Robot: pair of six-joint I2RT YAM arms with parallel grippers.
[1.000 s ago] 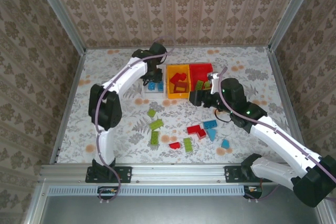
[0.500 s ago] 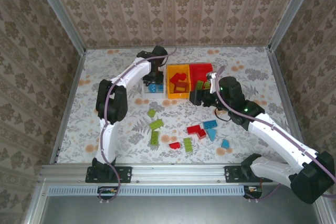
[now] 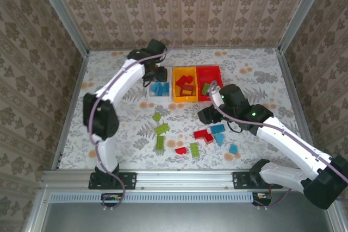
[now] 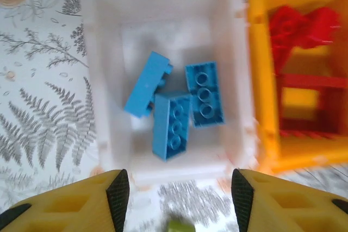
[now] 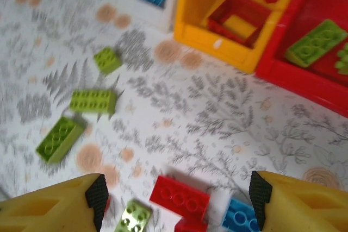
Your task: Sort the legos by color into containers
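My L tool wide, empty over white bin. R tool wide nr red brick; cld nab neighbouring blue brick too.

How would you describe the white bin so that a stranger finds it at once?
At the far middle of the table, three bins stand in a row. The white bin is the leftmost, next to the orange-yellow bin. It alone holds blue bricks.
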